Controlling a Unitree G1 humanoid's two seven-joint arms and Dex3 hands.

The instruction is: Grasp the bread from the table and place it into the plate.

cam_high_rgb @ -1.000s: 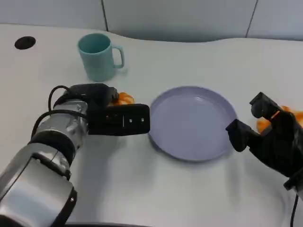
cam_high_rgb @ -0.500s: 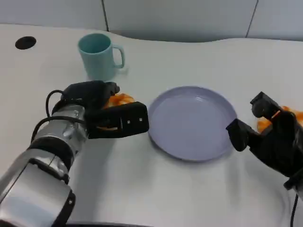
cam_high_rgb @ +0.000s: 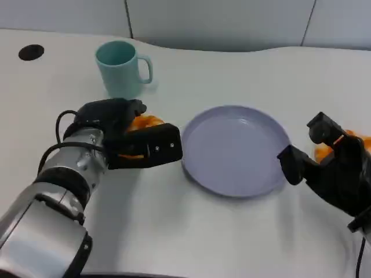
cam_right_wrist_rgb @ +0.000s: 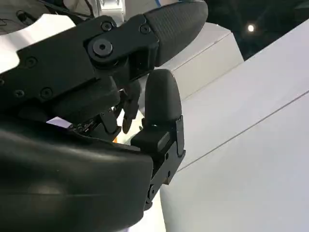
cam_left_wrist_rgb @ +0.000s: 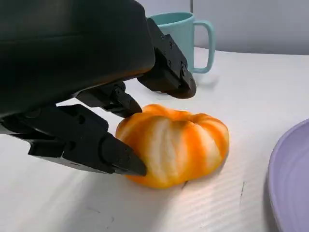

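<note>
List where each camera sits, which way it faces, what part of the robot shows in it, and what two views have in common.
Head view: high on the robot, looking down at the table with the plate and mug; the left silver forearm, left hand and right hand show.
Left wrist view: behind the left hand, low over the table, facing the bread; black fingers touch it.
Right wrist view: behind the right hand, tilted up toward white panels.
Shared: head and left wrist views both show bread, mug and plate.

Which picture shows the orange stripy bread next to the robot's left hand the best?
The left wrist view: the round orange-and-white striped bread lies whole and close up on the table, black fingers touching it. The head view shows just an orange sliver behind the left hand. The right wrist view adds nothing.
</note>
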